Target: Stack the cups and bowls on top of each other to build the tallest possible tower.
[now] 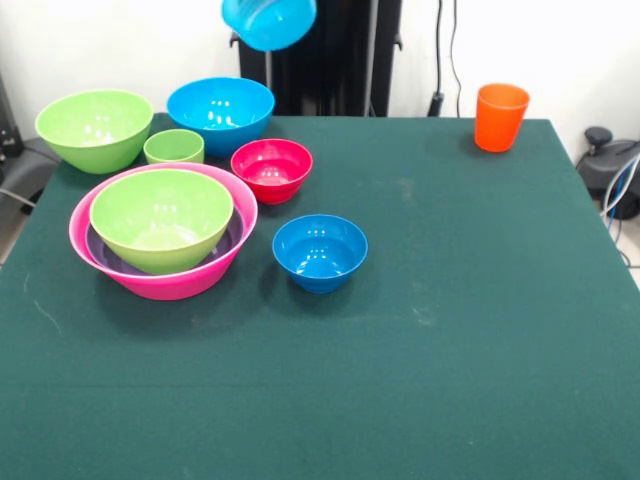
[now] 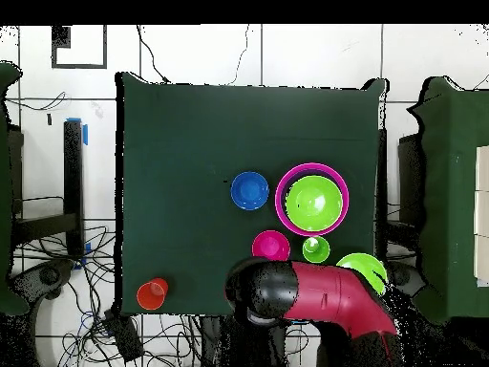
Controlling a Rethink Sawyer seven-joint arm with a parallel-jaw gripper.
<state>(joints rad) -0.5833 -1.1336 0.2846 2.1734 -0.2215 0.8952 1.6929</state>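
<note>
A teal bowl (image 1: pixel 268 20) hangs tilted in the air at the top of the front view, above the large blue bowl (image 1: pixel 220 112). My gripper (image 1: pixel 255 5) holds it at the picture's top edge and is mostly cut off. My arm (image 2: pixel 315 296) covers that spot from above. A lime-green bowl (image 1: pixel 160 215) sits in a purple bowl (image 1: pixel 100 250), nested in the huge pink bowl (image 1: pixel 160 285). Nearby stand a second lime-green bowl (image 1: pixel 95 128), the short green cup (image 1: pixel 174 147), a red bowl (image 1: pixel 271 168) and a small blue bowl (image 1: pixel 320 250). The orange cup (image 1: pixel 500 116) stands alone at a far corner.
The dark green table (image 1: pixel 450 330) carries everything; the bowls crowd one side of it. Cables and black stands (image 2: pixel 74 182) lie on the floor beside the table.
</note>
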